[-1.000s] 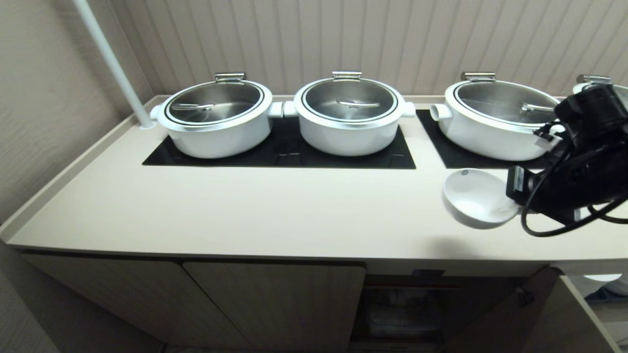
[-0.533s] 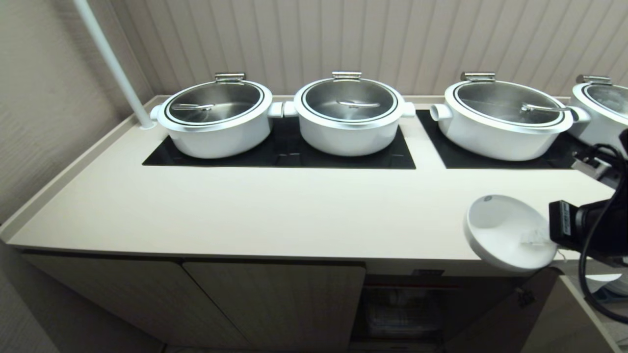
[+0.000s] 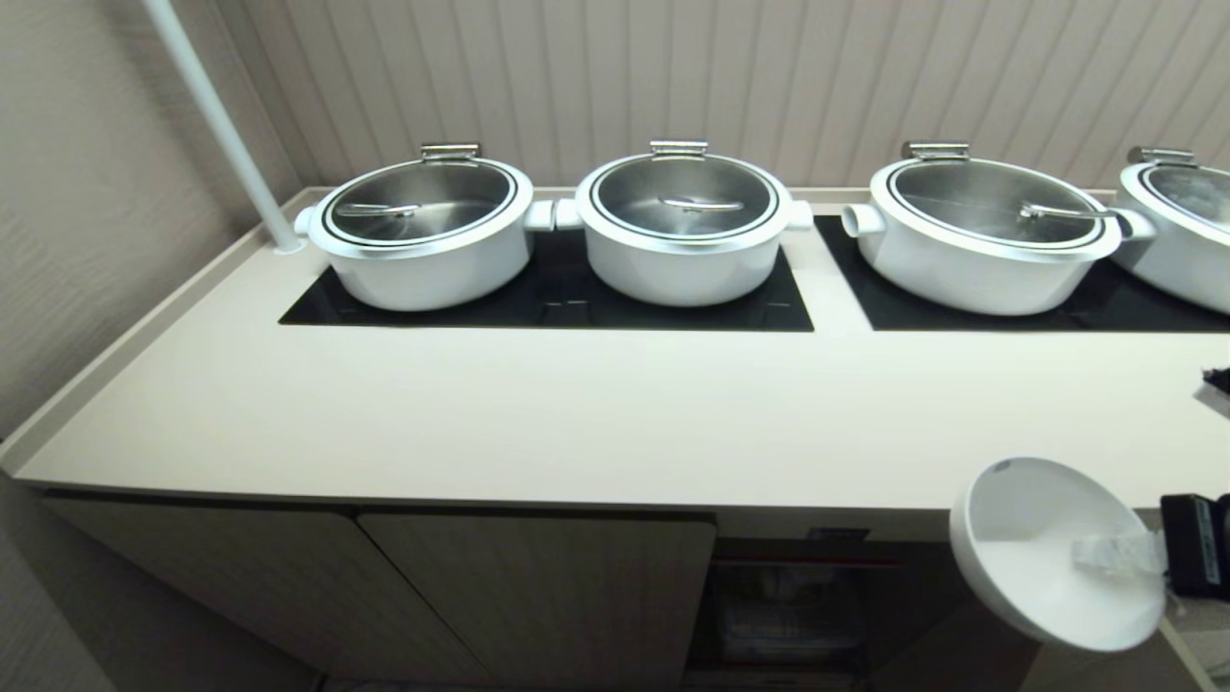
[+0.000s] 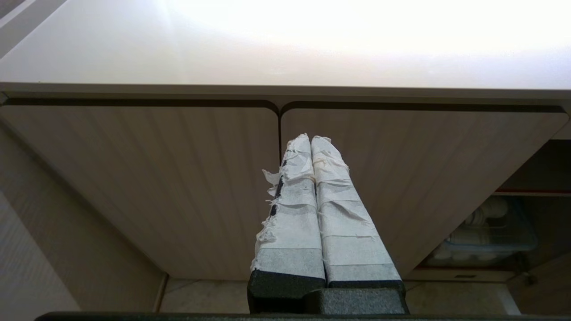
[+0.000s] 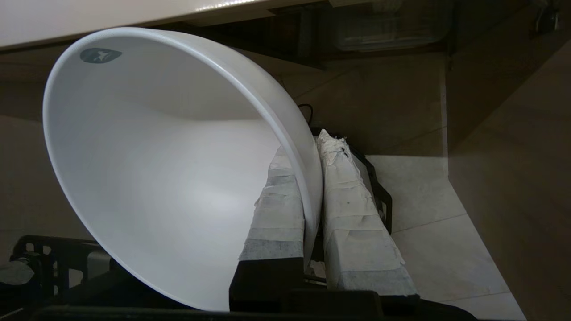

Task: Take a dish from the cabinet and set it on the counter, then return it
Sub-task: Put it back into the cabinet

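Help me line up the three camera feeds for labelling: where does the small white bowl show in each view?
Head view: the bowl is at lower right, tilted, below the counter's front edge, its rim pinched by the right gripper.
Left wrist view: not in it; only the left gripper facing closed cabinet doors.
Right wrist view: fills the left and middle, rim clamped between the taped fingers.
Shared landmark: the counter's front edge above the open cabinet compartment.
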Tool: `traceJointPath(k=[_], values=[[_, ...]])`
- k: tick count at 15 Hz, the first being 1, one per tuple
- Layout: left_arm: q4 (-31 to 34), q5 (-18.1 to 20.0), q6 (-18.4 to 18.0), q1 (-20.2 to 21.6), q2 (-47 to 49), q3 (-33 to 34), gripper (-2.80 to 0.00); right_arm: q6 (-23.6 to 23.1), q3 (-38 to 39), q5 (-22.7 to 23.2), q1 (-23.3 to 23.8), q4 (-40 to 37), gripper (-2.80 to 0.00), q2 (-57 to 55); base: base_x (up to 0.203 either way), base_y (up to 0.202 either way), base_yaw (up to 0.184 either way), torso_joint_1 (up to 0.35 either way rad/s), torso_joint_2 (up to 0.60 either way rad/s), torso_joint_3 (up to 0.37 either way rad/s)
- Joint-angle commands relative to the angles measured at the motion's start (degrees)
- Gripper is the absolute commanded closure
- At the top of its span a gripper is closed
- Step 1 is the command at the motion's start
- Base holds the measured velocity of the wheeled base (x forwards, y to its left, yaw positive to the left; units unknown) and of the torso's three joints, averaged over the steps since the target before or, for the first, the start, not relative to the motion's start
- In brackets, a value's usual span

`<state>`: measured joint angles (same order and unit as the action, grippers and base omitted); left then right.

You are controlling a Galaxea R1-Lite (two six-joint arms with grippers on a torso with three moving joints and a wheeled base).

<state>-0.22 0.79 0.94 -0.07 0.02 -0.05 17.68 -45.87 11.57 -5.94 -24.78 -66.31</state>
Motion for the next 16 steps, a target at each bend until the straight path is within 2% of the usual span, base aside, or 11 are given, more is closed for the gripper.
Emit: traceJointPath(k=[1,4,9,16], values=[[-0.04,0.00,0.03,-0.01,-0.02,0.05,0.00,-0.86,2.86,0.10,-0.63,-0.06,0.00,3.29,0.000,0.000,0.000,0.000,0.00,0.000],[-0.04,0.00,0.03,0.02,-0.02,-0.01,0.00,-4.13,8.12,0.28,-0.91,0.07,0.00,6.55,0.000,0.000,0.000,0.000,0.00,0.000],[-0.04,0.00,0.03,-0.01,-0.02,-0.04,0.00,-4.15,15.20,1.95,-1.66,-0.43,0.00,12.56,0.000,0.000,0.000,0.000,0.00,0.000],[-0.04,0.00,0.03,-0.01,-0.02,-0.04,0.00,-4.85,22.23,1.97,-4.61,-0.27,0.00,13.23,0.000,0.000,0.000,0.000,0.00,0.000]])
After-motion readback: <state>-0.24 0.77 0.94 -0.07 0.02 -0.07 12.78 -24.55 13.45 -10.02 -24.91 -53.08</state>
